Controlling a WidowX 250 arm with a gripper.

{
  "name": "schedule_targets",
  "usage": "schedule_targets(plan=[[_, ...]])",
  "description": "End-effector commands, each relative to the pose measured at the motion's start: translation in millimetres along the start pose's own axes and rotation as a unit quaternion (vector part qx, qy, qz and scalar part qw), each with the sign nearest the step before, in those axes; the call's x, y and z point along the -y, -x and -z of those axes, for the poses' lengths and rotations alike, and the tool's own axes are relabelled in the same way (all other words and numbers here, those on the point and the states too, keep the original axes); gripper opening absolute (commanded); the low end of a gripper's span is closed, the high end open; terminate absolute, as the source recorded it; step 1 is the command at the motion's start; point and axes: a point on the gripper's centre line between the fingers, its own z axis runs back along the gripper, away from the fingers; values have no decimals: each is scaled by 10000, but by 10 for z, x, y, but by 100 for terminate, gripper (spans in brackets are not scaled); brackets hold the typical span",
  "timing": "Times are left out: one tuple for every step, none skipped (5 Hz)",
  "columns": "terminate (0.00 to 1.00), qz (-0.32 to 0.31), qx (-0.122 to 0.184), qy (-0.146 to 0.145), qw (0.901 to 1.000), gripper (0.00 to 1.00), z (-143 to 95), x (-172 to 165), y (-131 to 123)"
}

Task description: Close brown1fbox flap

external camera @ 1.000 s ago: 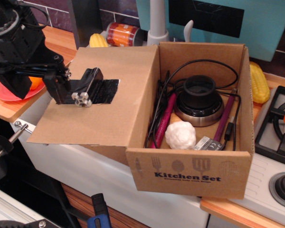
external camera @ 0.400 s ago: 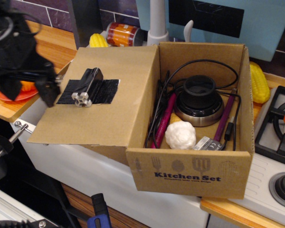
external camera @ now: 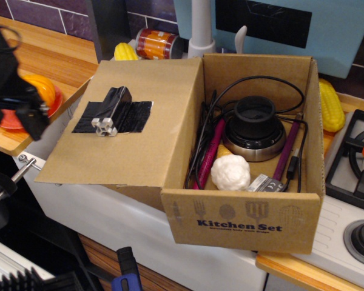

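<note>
The brown1fbox (external camera: 242, 224) stands open on the white counter, "Kitchen Set" printed on its front wall. Its flap (external camera: 139, 151) lies folded out to the left, nearly flat, inner face up. A black tape patch (external camera: 124, 115) with a small metal knob (external camera: 104, 125) sits on that face. My gripper (external camera: 13, 120) is at the far left edge of the view, left of the flap and apart from it. Its two dark fingers stand spread, with nothing between them. It looks blurred.
Inside the box are a black round device (external camera: 255, 127), a white lumpy ball (external camera: 230, 173), purple utensils and cables. A red plate with an orange thing (external camera: 42, 91) is behind my gripper. Toy corn cobs (external camera: 329, 106) (external camera: 125, 51), a can (external camera: 158, 43), a faucet (external camera: 200, 27) and a stove (external camera: 358, 163) surround the box.
My gripper has moved left, from beside the knob and tape patch to the frame's left edge. The flap and the box have not moved.
</note>
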Motion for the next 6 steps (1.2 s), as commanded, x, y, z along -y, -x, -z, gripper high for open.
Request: schedule_targets(plan=[[0, -110, -210, 274, 9993, 100, 195, -256, -107], [0, -127, -89, 671, 9976, 100, 310, -229, -108], [0, -244, 305, 1040, 9938, 100, 353, -27, -67], [0, -346, 236, 1689, 9847, 100, 315, 176, -90], [0, -395, 209, 2075, 9772, 100, 236, 337, -172], [0, -263, 180, 2021, 9789, 100, 1, 450, -283]])
